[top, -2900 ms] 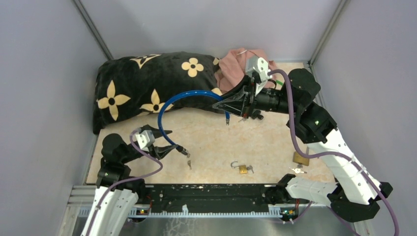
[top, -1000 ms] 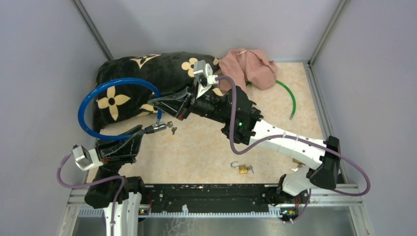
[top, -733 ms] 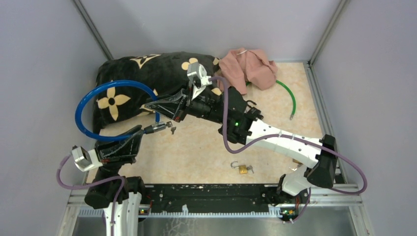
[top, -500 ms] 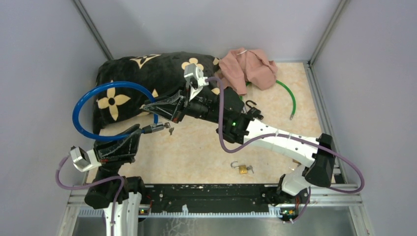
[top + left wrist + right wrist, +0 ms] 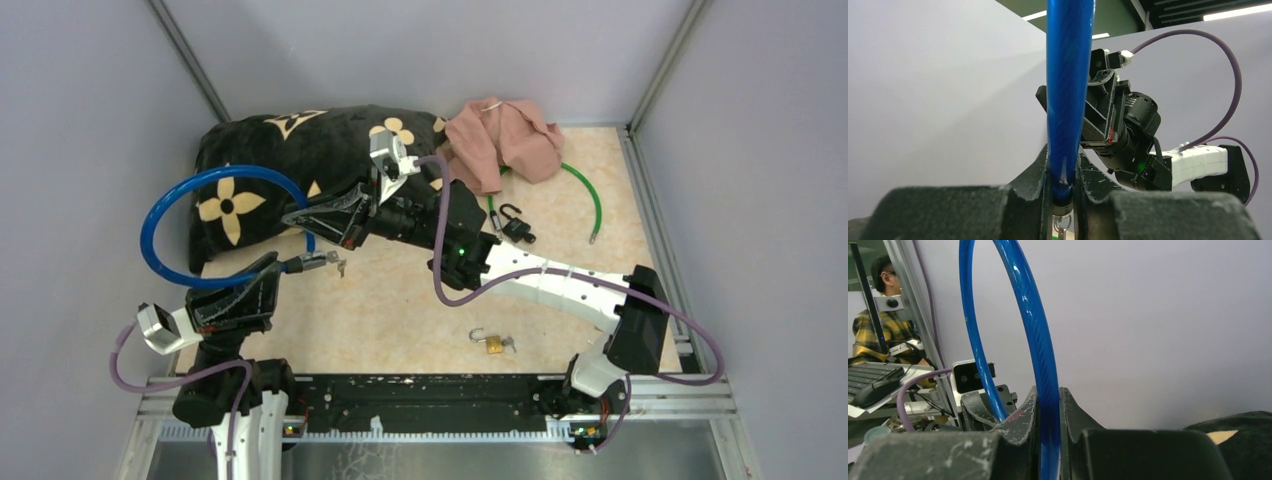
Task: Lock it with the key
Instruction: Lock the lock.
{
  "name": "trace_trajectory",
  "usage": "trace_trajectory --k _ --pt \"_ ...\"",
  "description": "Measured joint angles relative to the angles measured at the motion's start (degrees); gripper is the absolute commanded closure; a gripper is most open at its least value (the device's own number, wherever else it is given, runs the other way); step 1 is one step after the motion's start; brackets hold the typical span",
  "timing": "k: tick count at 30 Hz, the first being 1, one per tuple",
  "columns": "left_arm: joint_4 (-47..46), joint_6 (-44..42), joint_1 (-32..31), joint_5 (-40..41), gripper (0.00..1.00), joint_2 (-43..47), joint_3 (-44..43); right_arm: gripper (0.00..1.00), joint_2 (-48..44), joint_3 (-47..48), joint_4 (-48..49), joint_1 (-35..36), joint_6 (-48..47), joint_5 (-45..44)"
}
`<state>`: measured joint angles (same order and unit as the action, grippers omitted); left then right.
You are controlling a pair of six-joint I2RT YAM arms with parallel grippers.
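Blue-sheathed and curved into a wide loop, the cable lock sits in the left half of the top view, arching over the left end of the black flowered cushion. You have both arms on it.

Your left gripper reaches up from the lower left. Its jaws are pinched almost closed on the cable just behind the metal end piece. Small keys hang at the tip of that piece, above the table. In the left wrist view the cable rises straight up from between the two fingers, which press on it from either side.

Your right gripper comes in from the right, just above the left one. It is also clamped nearly closed, on the cable's other end. The right wrist view shows the cable pinched between its fingers and looping away upward. The two cable ends are near each other but apart.

To the right, a black padlock lies beside a green cable, below a pink cloth. A brass padlock with its shackle open lies near the bottom edge, a key just beside it.
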<state>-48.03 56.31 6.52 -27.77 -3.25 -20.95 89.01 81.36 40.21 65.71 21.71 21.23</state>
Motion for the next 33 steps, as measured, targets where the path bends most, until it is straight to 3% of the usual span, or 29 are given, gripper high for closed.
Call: trace_trajectory --k 8,10,11,12,21,25,30,31,33 --pt "0.00 -0.39 -0.02 -0.28 1.00 0.57 0.02 0.38 -0.07 -1.75 -3.96 0.90 -0.48 3.10" --pt "0.02 -0.57 -0.02 -0.74 1.00 0.70 0.04 0.22 -0.28 -1.88 -6.36 0.94 -1.38 3.45" --pt "0.02 -0.63 -0.02 -1.01 1.00 0.79 0.09 0.07 -0.70 -1.95 -7.82 0.94 -2.29 3.43" --pt "0.04 -0.63 -0.02 -1.16 1.00 0.85 0.15 0.02 -1.22 -2.10 -8.87 0.92 -2.75 3.32" --pt "0.57 -0.46 -0.02 -1.79 1.00 1.09 0.44 0.05 -10.69 -2.80 -20.28 0.92 -12.50 1.03" --pt "0.92 -0.17 -0.02 -1.79 1.00 1.11 0.44 0.27 -12.41 -2.54 -23.45 0.90 -16.33 0.31" --pt "1.11 0.09 -0.02 -1.90 1.00 1.14 0.42 0.38 -11.39 0.55 -26.91 0.85 -18.58 0.74" --pt "1.14 0.13 -0.02 -1.90 1.00 1.14 0.44 0.43 -10.84 1.42 -27.12 0.87 -18.62 1.09" --pt "1.20 0.33 -0.02 -1.95 1.00 1.14 0.42 0.64 -9.64 3.17 -27.45 0.87 -18.69 2.01"
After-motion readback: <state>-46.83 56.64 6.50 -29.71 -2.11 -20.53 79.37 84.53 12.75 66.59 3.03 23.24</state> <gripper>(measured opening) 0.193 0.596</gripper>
